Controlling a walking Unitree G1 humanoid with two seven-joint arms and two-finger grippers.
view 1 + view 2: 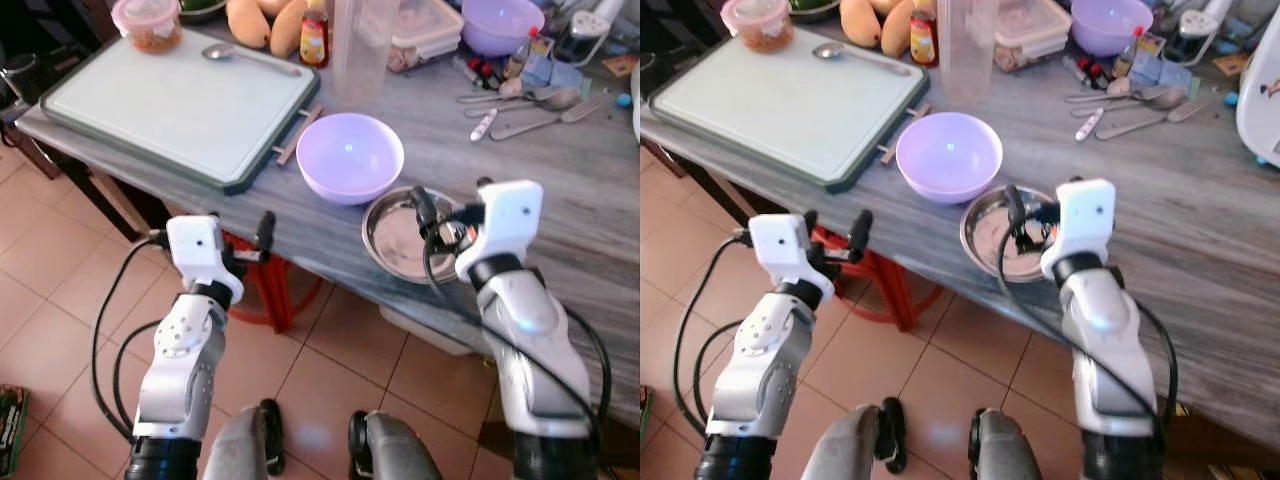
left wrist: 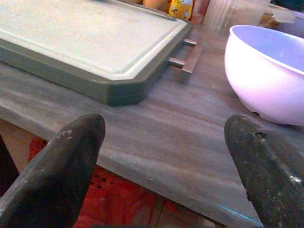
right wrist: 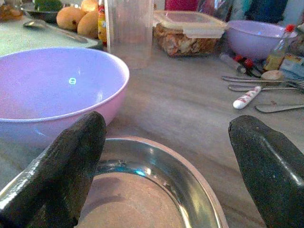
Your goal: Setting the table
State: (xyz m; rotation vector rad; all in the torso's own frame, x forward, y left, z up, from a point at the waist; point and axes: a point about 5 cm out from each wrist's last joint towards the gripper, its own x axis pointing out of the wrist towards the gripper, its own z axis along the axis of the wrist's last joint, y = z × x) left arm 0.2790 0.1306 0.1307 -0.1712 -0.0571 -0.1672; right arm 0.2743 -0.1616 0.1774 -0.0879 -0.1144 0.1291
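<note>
1. A grey stone-patterned table runs across the scene, with the robot standing at its near edge on a tiled floor.
2. The right gripper hangs over a steel plate at the table's near edge, its two black fingers spread wide apart and holding nothing.
3. A lilac bowl sits just behind the steel plate, very near its rim; whether they touch cannot be told.
4. The left gripper is off the table's edge, above the floor, fingers apart and empty, pointing toward the tabletop between a cutting board and the lilac bowl.
5. The cutting board, white with a dark green rim, lies on the table's left part; a spoon rests on its far side, and a lidded tub of food stands at its far corner.
6. A clear plastic jug stands beyond the lilac bowl, beside a small bottle and mangoes.
7. Farther right lie a food container, a second lilac bowl and loose cutlery.
8. A red stool stands under the table.
</note>
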